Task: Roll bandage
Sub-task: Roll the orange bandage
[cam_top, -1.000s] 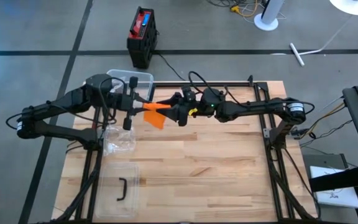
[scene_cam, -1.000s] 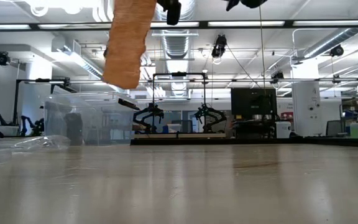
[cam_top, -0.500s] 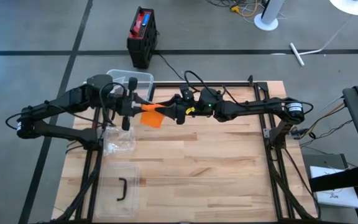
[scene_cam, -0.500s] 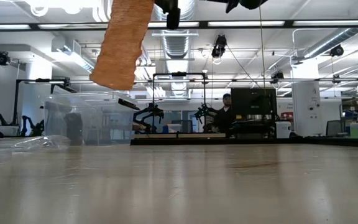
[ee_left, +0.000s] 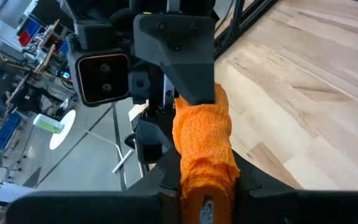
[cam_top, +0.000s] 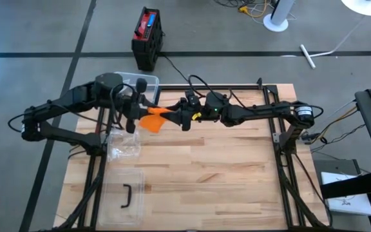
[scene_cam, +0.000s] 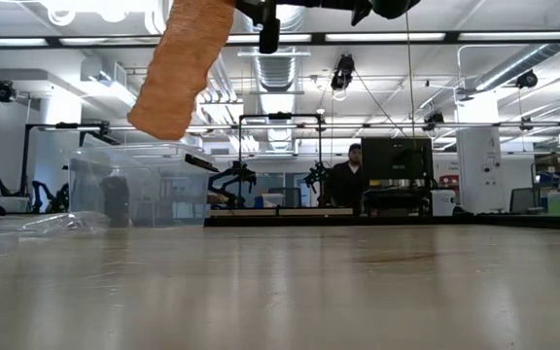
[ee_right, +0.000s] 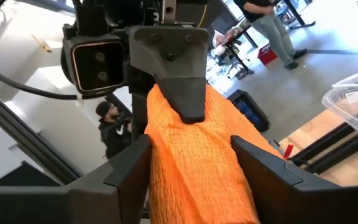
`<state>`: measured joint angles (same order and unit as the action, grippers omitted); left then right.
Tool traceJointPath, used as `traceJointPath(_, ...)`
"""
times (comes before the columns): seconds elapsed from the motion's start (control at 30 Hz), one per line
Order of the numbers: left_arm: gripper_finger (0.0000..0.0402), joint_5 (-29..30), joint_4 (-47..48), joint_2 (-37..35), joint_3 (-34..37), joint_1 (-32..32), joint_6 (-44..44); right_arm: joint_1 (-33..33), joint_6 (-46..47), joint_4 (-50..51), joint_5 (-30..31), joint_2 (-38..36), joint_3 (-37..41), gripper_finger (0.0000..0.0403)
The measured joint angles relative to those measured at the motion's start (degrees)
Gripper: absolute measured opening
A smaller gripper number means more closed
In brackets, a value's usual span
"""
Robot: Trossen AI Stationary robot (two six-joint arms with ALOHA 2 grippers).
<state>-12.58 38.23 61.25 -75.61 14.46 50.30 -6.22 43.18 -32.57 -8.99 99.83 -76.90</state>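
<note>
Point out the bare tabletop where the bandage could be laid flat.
Free: the wooden table to the right of the clear lid and nearer than both arms. Crowded: the far-left corner, with the clear bin, the plastic bag and both grippers meeting on the orange bandage.

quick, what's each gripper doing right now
Left gripper: shut on the orange bandage, held up off the table.
Right gripper: jaws either side of the bandage; grip cannot be told.

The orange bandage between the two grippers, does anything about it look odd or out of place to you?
Nothing looks damaged. The orange bandage is held in mid-air between the left gripper and right gripper, its loose end dangling unrolled, well above the table.
</note>
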Motion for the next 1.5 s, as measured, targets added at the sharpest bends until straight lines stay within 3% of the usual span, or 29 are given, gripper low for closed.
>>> traceJointPath(0.37, 0.0046, 0.5, -0.8, 0.5, -1.6, 0.1, 0.3, 0.4, -5.6, -1.5, -0.5, 0.2, 0.1, 0.0244)
traceJointPath(0.73, 0.0046, 0.1, 0.2, 0.3, -1.5, 0.0, 4.7, 0.3, -4.9, -1.0, -0.2, 0.2, 0.2, 0.0228)
traceJointPath(1.2, 0.0045, 0.0, 1.2, -0.5, -1.5, 0.0, 5.1, 0.3, -5.1, -2.4, 0.0, 0.2, -0.2, 0.0291)
traceJointPath(1.5, 0.0045, -0.5, 1.4, -0.5, -1.5, 0.0, 5.2, 0.2, -5.6, -2.6, 1.6, 0.1, -0.4, 0.0274)
